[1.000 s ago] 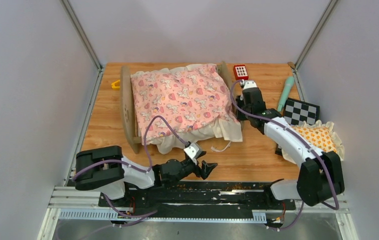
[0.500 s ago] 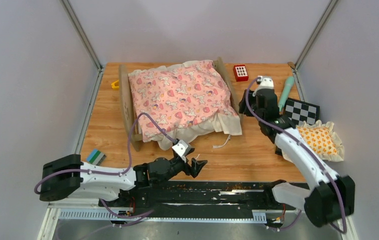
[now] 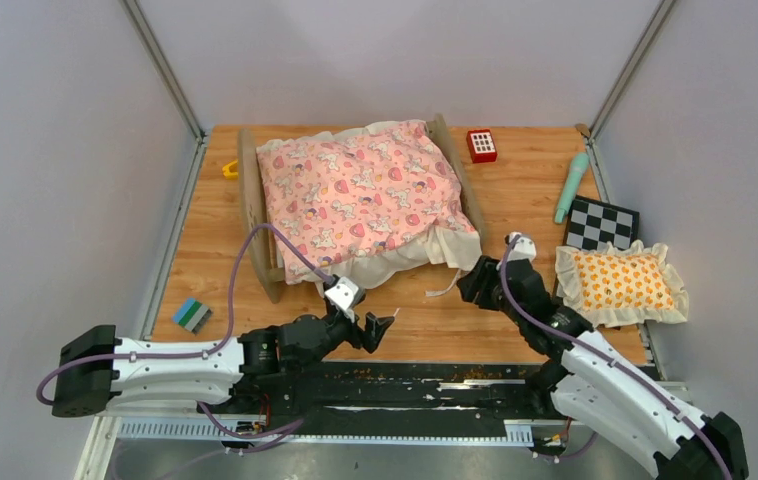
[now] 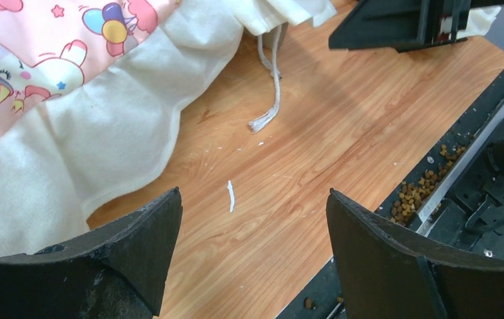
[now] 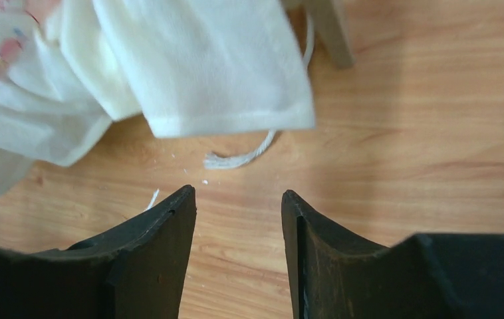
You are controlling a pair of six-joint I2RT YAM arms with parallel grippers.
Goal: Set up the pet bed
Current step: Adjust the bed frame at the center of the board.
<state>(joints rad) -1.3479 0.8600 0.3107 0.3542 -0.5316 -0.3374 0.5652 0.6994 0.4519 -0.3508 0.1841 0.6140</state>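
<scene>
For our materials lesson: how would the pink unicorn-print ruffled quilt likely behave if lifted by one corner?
The pink unicorn-print ruffled quilt is probably floppy: its cream edge hangs in soft folds. Likely light, and unlikely to slip, being thin matte cloth.

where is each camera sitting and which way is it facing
top external: above and behind the robot, looking down on the table; left gripper, right gripper, pet bed show
left wrist: low, facing the quilt frill and white cord; open left gripper frames it
right wrist: low, facing quilt frill and cord; open right gripper shows
shared: both wrists see the cord
</scene>
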